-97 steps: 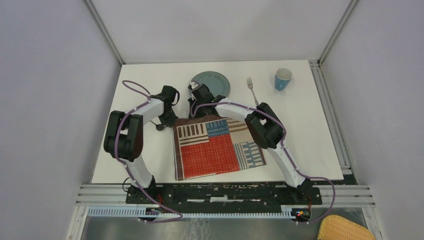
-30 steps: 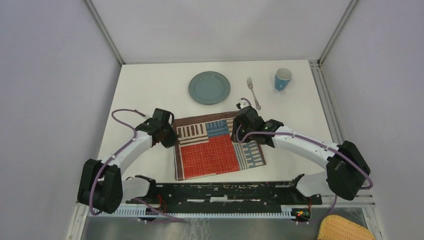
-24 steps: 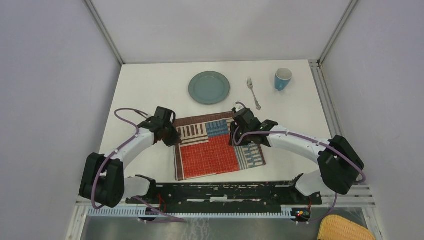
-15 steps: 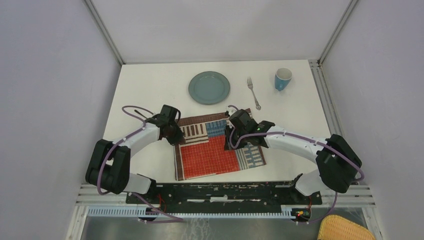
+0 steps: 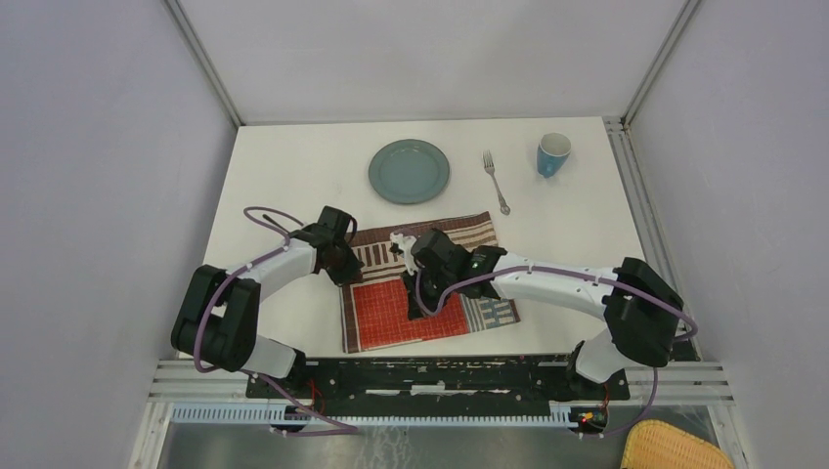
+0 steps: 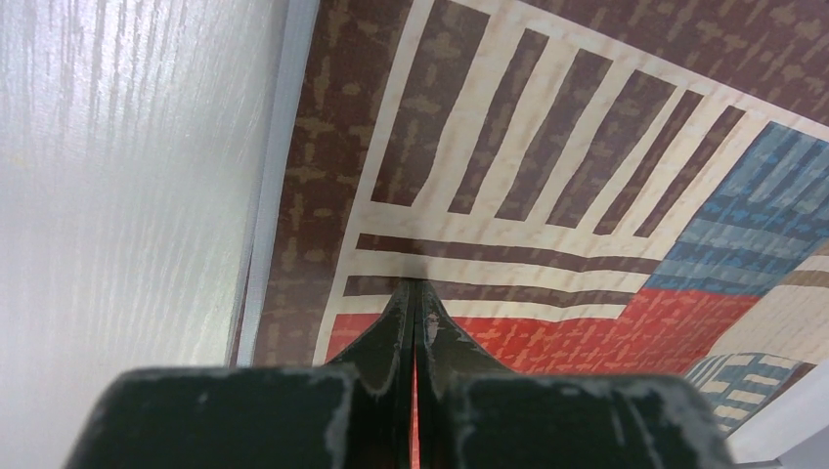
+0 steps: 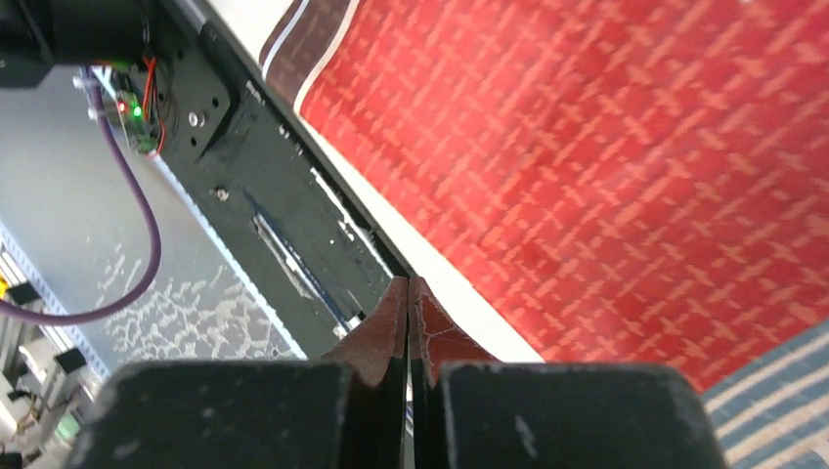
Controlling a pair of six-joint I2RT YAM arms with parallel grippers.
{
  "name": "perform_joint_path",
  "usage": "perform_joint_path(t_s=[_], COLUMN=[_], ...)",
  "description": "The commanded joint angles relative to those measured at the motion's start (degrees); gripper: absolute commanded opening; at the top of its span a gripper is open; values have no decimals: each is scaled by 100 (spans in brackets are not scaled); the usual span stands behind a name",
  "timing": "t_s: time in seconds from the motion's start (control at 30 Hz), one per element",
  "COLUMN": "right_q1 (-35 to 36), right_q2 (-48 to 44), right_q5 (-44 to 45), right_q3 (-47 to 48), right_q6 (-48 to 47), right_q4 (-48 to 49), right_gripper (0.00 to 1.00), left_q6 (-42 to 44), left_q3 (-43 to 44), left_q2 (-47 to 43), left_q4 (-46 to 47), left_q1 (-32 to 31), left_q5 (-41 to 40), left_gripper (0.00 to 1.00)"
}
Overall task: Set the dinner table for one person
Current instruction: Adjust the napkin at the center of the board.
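Dinner table (image 5: 293,166): right hand (image 7: 408,285) just moved to placemat (image 5: 459,244) centre and closed empty. Left hand (image 6: 414,288) closed at mat's far-left corner. We judge mat placed; plate (image 5: 409,171), fork (image 5: 496,181), cup (image 5: 552,153) next.

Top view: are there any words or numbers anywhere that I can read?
None: no word, number or sign can be read in any view.
The placemat shows only stripes and coloured blocks.
The plate, fork and cup are plain.

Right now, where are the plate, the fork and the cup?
plate (image 5: 410,172), top external view, centre of its face
fork (image 5: 496,182), top external view, middle of its handle
cup (image 5: 548,164), top external view, blue outer wall
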Motion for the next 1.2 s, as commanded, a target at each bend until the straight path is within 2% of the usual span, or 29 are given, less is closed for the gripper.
perform_joint_path(t_s=[0.0, 0.4, 0.8, 1.17], right_q1=[265, 799, 1164, 1186], right_q2=[110, 622, 1570, 1639], right_q5=[-261, -244, -138, 63], right_q3=[64, -631, -62, 66], right_q6=[-151, 149, 179, 104], right_q4=[67, 1014, 1267, 1111], right_gripper=[0, 0, 0, 0], left_q6=[-238, -117, -62, -57], left_q3=[60, 138, 234, 286], left_q2=[22, -99, -154, -42], left_q4=[17, -77, -135, -105], left_q1=[-61, -67, -73, -71], left_q5=[-283, -460, -539, -542], left_gripper=[2, 2, 2, 2])
